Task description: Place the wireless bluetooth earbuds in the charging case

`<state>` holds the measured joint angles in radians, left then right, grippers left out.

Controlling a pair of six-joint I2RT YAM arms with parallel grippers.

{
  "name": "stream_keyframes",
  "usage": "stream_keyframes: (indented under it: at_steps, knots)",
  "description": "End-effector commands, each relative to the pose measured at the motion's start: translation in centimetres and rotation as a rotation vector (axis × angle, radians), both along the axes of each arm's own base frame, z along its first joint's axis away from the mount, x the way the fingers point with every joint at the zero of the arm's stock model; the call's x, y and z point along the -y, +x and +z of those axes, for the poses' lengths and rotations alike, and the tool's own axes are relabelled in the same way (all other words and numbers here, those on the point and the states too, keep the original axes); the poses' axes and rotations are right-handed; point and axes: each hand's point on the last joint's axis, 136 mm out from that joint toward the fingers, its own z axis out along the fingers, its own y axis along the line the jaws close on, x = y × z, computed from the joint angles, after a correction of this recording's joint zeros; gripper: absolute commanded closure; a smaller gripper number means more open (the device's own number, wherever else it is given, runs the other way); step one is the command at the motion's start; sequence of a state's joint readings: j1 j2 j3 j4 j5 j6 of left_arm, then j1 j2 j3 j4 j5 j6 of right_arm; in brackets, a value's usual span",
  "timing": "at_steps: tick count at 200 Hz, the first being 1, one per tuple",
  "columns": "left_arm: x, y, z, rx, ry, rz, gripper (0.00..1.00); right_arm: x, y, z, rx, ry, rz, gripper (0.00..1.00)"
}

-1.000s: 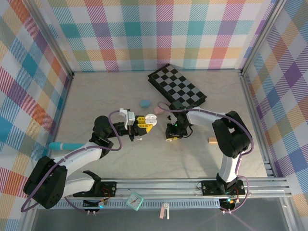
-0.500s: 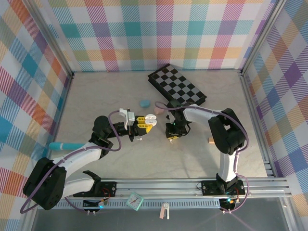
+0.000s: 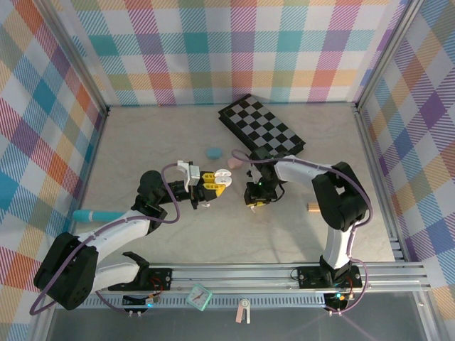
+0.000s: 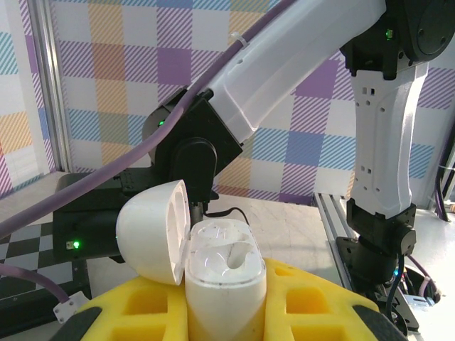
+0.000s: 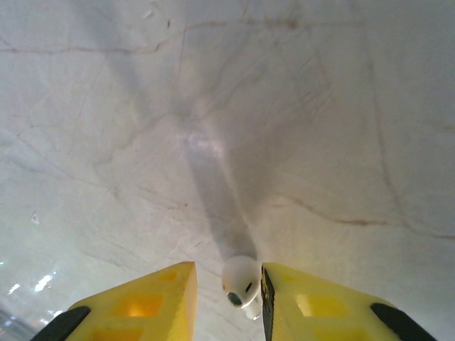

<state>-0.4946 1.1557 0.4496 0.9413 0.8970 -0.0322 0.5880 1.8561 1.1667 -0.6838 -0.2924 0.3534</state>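
Observation:
My left gripper (image 3: 213, 182) is shut on a white oval charging case (image 4: 225, 284), held upright between its yellow fingers (image 4: 313, 302). The case's lid (image 4: 153, 231) is swung open to the left, and its moulded wells show. My right gripper (image 3: 253, 202) points straight down at the table, just right of the case. In the right wrist view a small white earbud (image 5: 240, 278) sits between the yellow fingertips of the right gripper (image 5: 227, 298). It rests against the right finger (image 5: 313, 305), with a clear gap to the left finger (image 5: 153, 302), so the jaws are open around it.
A black and white chessboard (image 3: 261, 133) lies at the back. A pale blue oval case (image 3: 212, 153) and a pink one (image 3: 234, 163) sit in front of it. A small orange cylinder (image 3: 313, 207) lies to the right, and a teal object (image 3: 89, 214) at the left wall.
The right arm's elbow swung a little left half a second ago and has come back. Its gripper stays over the same spot. The left arm with the case has not moved.

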Motion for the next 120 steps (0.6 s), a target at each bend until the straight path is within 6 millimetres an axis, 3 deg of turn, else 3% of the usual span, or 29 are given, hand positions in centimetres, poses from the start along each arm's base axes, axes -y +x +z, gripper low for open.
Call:
stream_keyframes:
  at_steps: [1,33,73,120]
  knots:
    - [-0.1,-0.1,1.9,0.074,-0.023,-0.004,1.00,-1.1,-1.2,0.7,-0.042,0.080,-0.005,0.68]
    - [-0.2,0.0,2.0,0.074,-0.023,0.002,1.00,-2.4,-1.9,1.9,-0.052,0.193,-0.007,0.67]
    - [-0.1,-0.1,2.1,0.074,-0.025,-0.001,1.00,-0.6,-0.4,2.4,0.039,0.143,-0.047,0.67]
    - [-0.1,-0.2,2.2,0.072,-0.026,-0.004,1.00,-0.1,0.5,1.0,0.018,0.056,-0.065,0.67]
